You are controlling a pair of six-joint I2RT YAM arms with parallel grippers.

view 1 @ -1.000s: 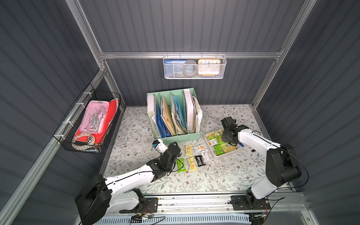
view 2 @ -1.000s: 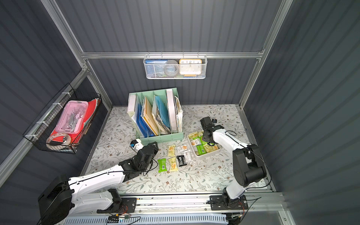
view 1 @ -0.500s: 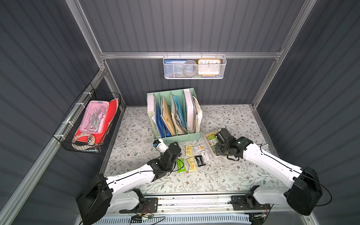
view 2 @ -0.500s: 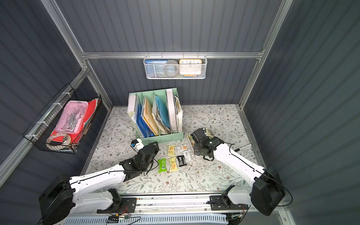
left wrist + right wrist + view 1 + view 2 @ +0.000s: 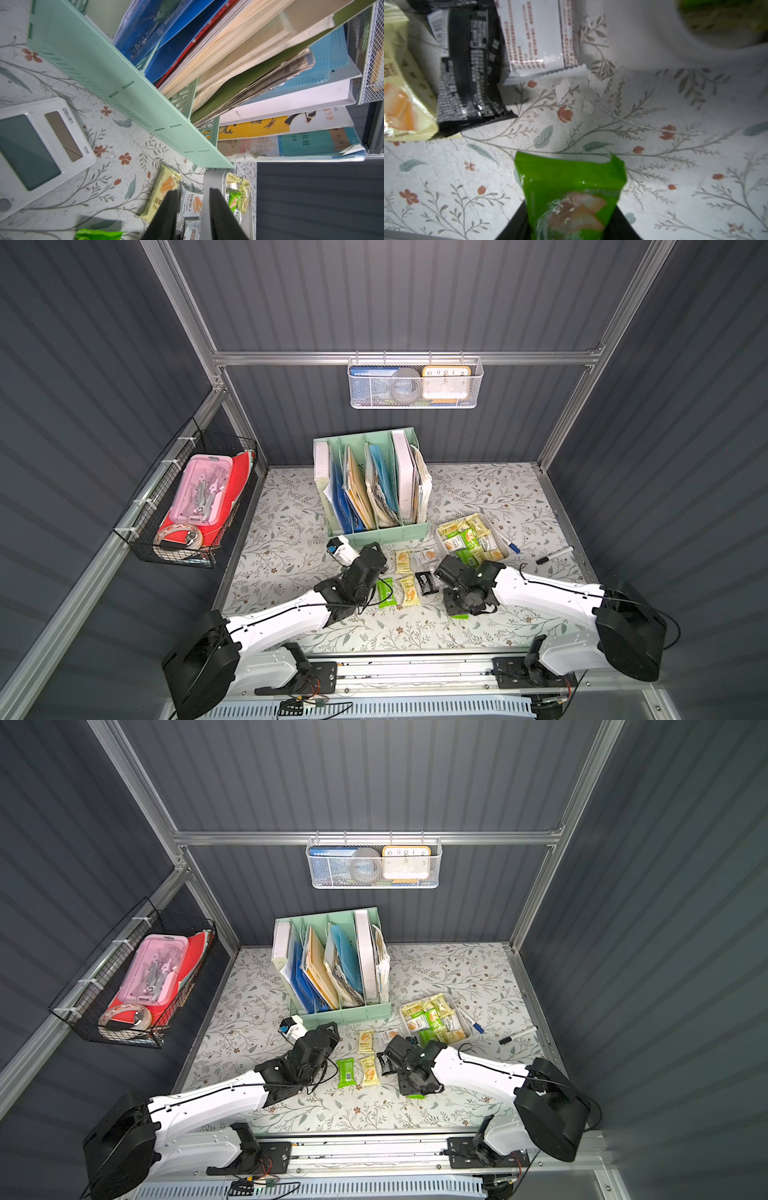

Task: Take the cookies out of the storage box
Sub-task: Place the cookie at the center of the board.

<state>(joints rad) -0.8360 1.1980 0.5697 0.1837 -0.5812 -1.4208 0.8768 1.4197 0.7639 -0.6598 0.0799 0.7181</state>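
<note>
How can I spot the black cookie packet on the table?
Find the big mint green file holder standing on the flowered table. Just in front of it, loose cookie packets lie in a small cluster. The black packet is the only dark one, beside yellow, green and white wrappers.

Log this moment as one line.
right end effector: shut on bright green wrapped cookie packet | left end effector: open, empty | shallow white-grey plastic storage box: yellow and green packets inside

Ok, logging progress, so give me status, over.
Right gripper shut on green cookie, over mat. Left gripper open, empty. Box holds many cookies. Nothing in the way.
</note>
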